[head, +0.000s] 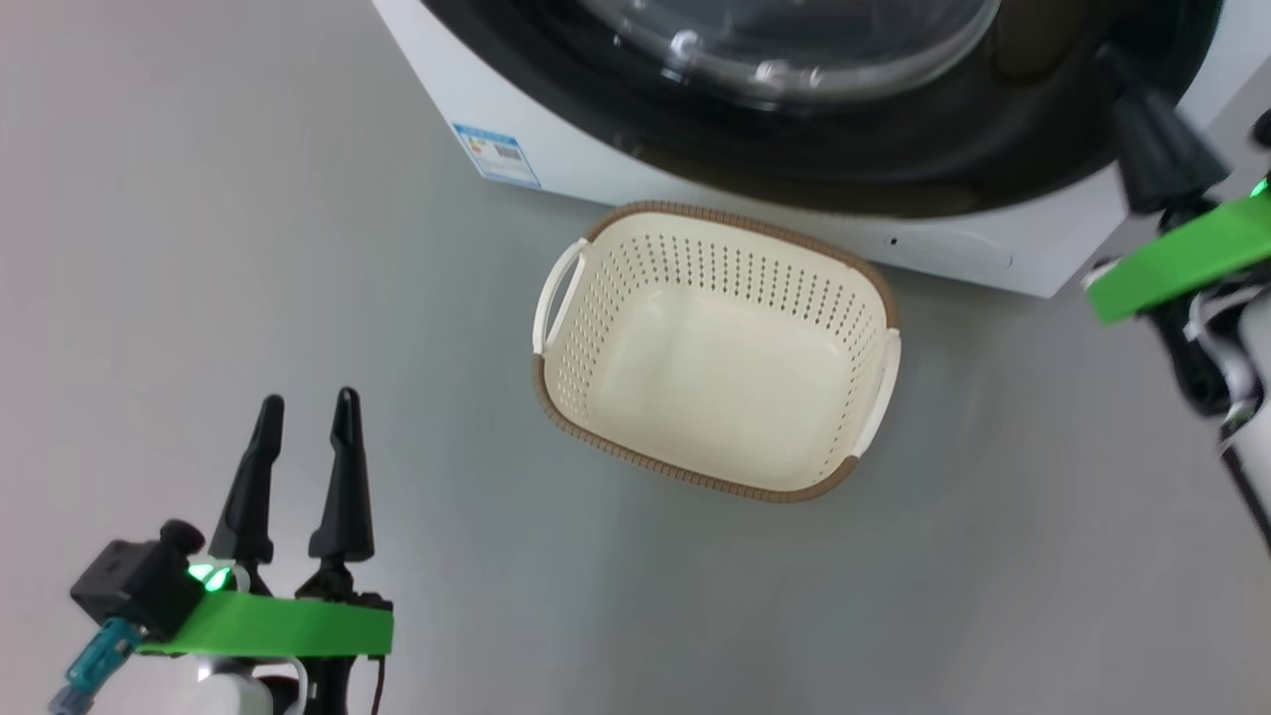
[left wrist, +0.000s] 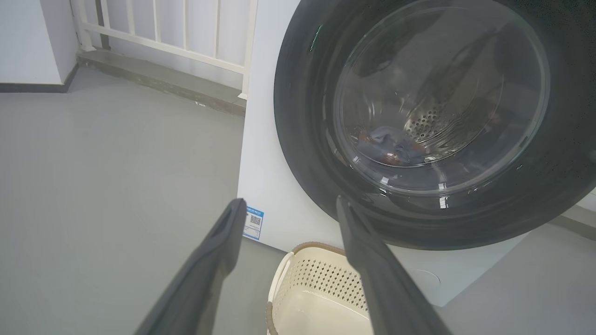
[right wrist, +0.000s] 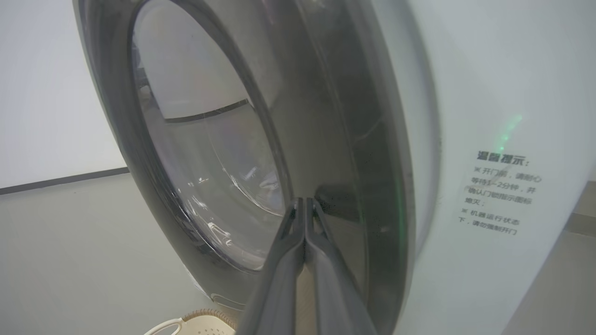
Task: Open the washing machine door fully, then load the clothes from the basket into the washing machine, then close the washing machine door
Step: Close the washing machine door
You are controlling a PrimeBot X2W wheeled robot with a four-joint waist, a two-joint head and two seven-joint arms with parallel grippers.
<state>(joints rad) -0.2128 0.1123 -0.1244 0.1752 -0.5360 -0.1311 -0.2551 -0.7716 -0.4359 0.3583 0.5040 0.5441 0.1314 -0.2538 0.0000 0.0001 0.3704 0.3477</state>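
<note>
The washing machine [head: 596,169] stands at the top of the head view, and its door [head: 894,169], black rim around a glass bowl, lies against its front. My right gripper [right wrist: 305,202] is shut, empty, with its tips on the door's black rim [right wrist: 335,116]. Through the glass of the door [left wrist: 302,139] the clothes [left wrist: 391,149] lie blue and orange in the steel drum. The basket [head: 695,268] sits empty on the floor just before the machine. Low at the left, my left gripper [head: 308,402] is open and holds nothing, well apart from the basket.
Grey floor lies all around the basket. A blue label [left wrist: 253,223] is stuck low on the machine's front. A white railing [left wrist: 186,37] and a step run along the wall to the machine's left. A printed notice [right wrist: 500,193] is on the machine's front.
</note>
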